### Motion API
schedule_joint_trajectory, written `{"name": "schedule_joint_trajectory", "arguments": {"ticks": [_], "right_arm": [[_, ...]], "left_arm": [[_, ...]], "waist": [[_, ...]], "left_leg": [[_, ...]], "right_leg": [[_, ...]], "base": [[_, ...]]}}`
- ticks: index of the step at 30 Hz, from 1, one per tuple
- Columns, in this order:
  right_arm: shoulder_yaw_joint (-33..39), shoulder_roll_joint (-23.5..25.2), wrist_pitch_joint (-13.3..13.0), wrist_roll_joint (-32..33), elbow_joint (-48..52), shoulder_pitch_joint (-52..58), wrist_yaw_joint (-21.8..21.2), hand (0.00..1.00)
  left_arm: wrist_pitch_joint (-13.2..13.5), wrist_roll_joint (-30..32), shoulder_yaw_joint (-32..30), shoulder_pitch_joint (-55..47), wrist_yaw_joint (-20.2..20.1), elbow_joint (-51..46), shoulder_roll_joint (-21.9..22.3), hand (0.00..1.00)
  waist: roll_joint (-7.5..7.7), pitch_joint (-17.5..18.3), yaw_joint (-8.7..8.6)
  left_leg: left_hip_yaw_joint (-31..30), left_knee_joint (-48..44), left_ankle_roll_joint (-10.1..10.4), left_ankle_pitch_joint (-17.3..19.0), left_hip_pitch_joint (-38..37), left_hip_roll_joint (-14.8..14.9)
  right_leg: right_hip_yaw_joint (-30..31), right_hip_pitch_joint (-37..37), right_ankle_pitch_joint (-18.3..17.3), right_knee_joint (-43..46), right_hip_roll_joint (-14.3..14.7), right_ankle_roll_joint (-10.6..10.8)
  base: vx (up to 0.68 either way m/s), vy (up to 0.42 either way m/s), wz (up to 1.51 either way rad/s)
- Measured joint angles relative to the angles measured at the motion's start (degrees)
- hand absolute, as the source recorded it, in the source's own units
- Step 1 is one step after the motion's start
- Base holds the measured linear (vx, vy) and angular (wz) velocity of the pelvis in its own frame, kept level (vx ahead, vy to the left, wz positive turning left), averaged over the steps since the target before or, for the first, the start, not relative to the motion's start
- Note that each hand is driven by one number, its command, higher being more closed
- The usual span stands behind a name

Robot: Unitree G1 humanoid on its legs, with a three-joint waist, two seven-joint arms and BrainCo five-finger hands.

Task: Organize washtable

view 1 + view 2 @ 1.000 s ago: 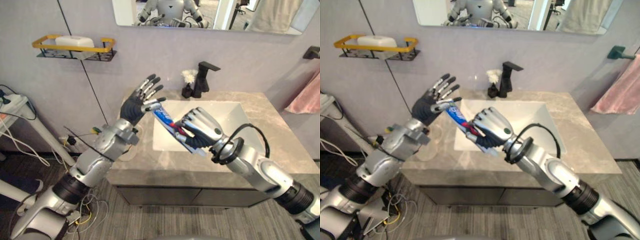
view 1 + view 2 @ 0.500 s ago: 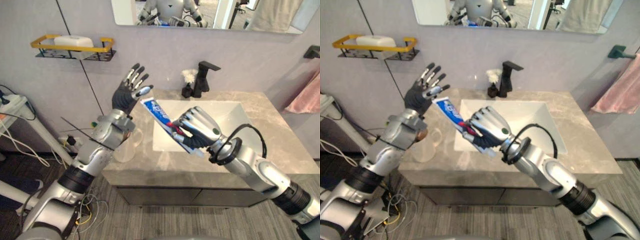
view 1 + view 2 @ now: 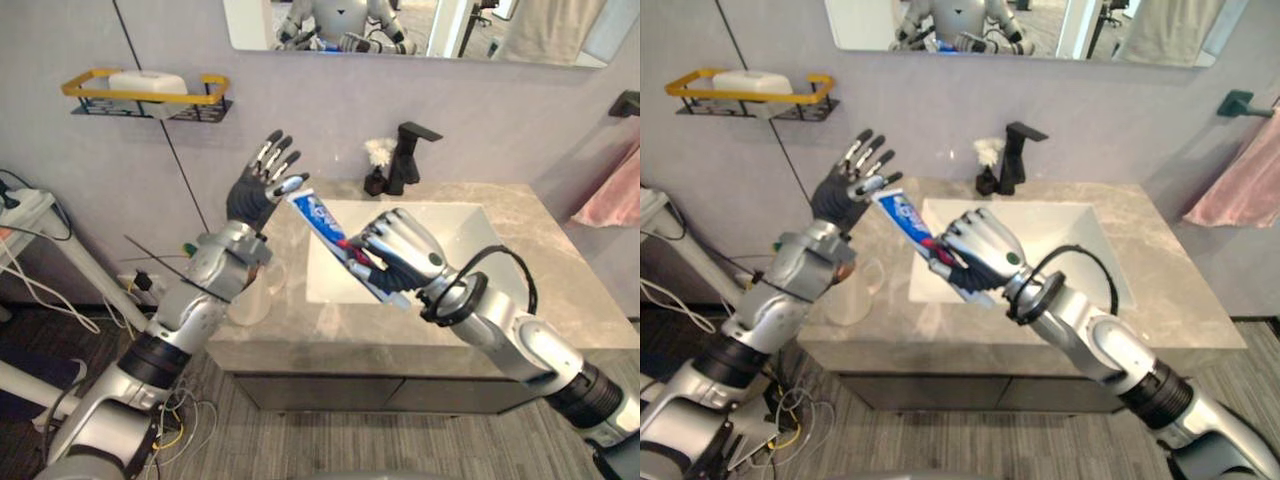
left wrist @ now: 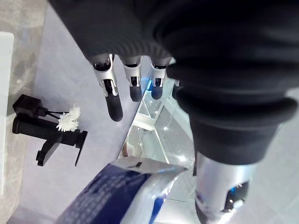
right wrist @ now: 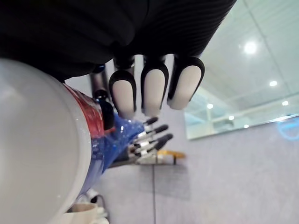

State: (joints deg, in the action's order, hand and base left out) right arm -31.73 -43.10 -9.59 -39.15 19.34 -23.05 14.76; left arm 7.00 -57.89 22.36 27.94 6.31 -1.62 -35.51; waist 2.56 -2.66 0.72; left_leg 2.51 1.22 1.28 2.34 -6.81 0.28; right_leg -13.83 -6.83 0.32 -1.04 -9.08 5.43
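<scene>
Blue-and-white toothpaste tube (image 3: 322, 218) is gripped in the curled right hand (image 3: 400, 258) above the sink (image 3: 470, 232). Its flat end lies just beside the wide-open left hand (image 3: 256, 192). Beyond the hands a black faucet (image 3: 408, 155) and a white flower (image 3: 378, 151) are seen, and below the left hand a cup (image 3: 852, 292).

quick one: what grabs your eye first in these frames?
The toothpaste tube, blue and white, is gripped in the right robot hand in mid-air over the sink's left edge. Its flat end is raised toward the left robot hand, which is open with fingers spread; whether they touch is unclear. Behind, a black faucet stands at the sink's back, and a yellow-rimmed wall shelf holds a white soap bar.
</scene>
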Motion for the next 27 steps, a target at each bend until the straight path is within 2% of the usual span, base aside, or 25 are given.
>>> {"name": "schedule_joint_trajectory", "arguments": {"ticks": [23, 27], "right_arm": [[2.68, 1.05, 1.08, 0.02, -0.05, -1.96, -0.05, 1.0], [2.65, 1.08, 1.06, 0.03, -0.22, -3.07, -0.05, 1.0]], "left_arm": [[-0.19, -0.02, 0.17, -0.61, -0.25, -1.2, -0.01, 0.0], [-0.22, -0.13, 1.7, -0.95, -1.25, -3.13, -0.03, 0.0]], "waist": [[-0.25, -0.16, -0.11], [-0.27, -0.17, -0.08]], "left_leg": [[-0.21, 0.01, -0.11, -0.16, -0.3, -0.06], [-0.39, 0.25, -0.11, -0.17, -0.87, -0.08]], "right_leg": [[-0.16, -0.29, 0.0, 0.18, -0.06, 0.0], [-0.3, -0.85, -0.01, 0.14, -0.06, 0.0]], "base": [[0.0, 0.0, 0.0], [0.0, 0.0, 0.01]]}}
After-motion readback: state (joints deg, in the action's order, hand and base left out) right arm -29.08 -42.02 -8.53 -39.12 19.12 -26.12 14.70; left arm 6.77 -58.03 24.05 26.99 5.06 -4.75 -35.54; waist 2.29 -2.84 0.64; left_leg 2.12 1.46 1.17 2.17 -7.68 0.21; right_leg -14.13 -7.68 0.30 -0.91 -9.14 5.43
